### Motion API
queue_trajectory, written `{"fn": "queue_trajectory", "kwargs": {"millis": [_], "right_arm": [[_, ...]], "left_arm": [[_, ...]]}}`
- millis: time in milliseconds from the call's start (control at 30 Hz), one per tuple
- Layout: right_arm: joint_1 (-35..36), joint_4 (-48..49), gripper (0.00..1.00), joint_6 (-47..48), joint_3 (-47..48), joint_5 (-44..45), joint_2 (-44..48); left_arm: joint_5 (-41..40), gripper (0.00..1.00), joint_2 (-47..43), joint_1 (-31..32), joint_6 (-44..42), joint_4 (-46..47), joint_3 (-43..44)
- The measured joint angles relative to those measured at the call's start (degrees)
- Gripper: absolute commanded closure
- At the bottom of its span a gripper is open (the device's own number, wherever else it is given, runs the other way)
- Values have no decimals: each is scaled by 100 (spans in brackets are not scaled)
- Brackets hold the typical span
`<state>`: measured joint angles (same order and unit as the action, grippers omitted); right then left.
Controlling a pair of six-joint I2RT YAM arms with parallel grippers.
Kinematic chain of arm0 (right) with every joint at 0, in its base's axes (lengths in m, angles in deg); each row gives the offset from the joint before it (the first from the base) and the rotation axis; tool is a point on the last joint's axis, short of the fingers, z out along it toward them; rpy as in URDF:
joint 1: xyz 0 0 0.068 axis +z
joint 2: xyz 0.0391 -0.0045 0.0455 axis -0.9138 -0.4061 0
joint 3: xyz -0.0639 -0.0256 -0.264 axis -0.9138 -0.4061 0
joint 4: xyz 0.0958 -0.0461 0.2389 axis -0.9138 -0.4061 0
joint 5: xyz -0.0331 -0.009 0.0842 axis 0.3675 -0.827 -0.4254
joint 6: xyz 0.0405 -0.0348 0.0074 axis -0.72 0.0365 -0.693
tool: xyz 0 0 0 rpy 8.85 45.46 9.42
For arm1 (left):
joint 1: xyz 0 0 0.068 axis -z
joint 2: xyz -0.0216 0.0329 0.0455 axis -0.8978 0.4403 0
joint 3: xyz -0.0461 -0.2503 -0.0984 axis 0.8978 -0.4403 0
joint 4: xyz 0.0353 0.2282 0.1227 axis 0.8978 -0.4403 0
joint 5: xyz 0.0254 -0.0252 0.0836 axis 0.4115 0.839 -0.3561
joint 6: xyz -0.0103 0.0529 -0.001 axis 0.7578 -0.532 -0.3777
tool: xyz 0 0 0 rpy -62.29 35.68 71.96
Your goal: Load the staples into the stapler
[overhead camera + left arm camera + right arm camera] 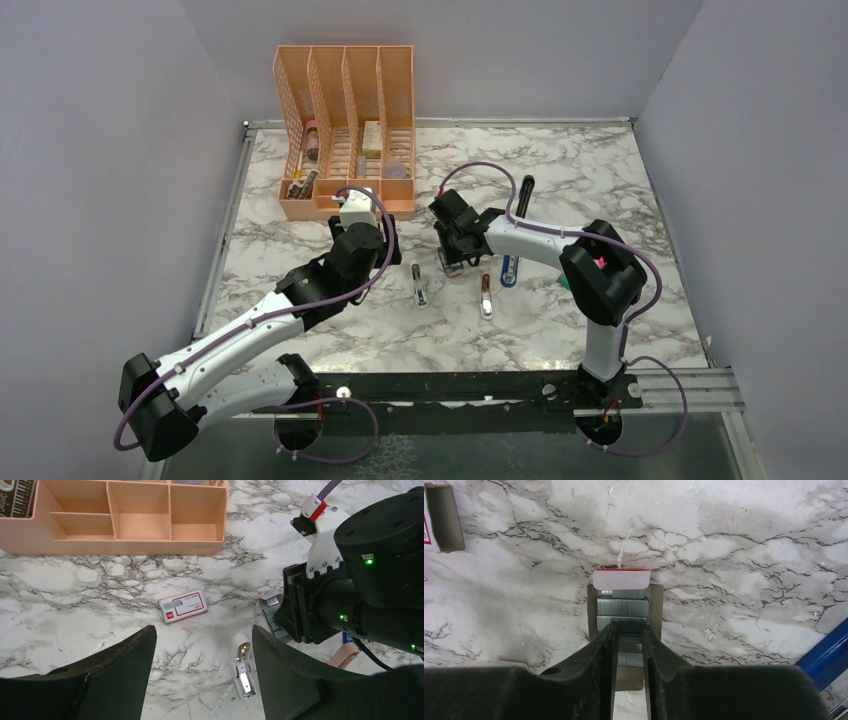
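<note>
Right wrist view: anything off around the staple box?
Yes, it's pulled apart. The empty sleeve lies off to the upper left, while the open tray sits separately, staples exposed, right tool pinched on a strip. No spilled staples that I can see.

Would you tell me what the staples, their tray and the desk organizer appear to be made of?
The staples: metal, grey with a dull sheen, in ribbed strips.
The tray: probably thin card, matte beige walls, white folded flap.
The desk organizer: likely moulded plastic, smooth matte peach, lattice-cut dividers.
</note>
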<state>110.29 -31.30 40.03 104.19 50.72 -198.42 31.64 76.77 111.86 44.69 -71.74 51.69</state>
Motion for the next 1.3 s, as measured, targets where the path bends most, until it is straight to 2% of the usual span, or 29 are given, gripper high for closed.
{"fn": "queue_trajectory", "kwargs": {"millis": [367, 567, 733, 933, 1000, 1300], "right_arm": [[-2, -24, 72, 2, 0, 0, 293], [-2, -98, 64, 28, 0, -2, 358], [-2, -164, 61, 44, 0, -2, 343], [-2, -184, 70, 42, 0, -2, 247], [-2, -181, 70, 42, 0, -2, 229], [-2, -205, 61, -7, 0, 7, 90]], "left_arm": [[0, 29, 13, 0, 0, 0, -2], [0, 29, 15, 0, 0, 0, -2], [0, 29, 17, 0, 0, 0, -2], [0, 29, 17, 0, 0, 0, -2], [0, 29, 17, 0, 0, 2, -2], [0, 29, 17, 0, 0, 0, -2]]}}
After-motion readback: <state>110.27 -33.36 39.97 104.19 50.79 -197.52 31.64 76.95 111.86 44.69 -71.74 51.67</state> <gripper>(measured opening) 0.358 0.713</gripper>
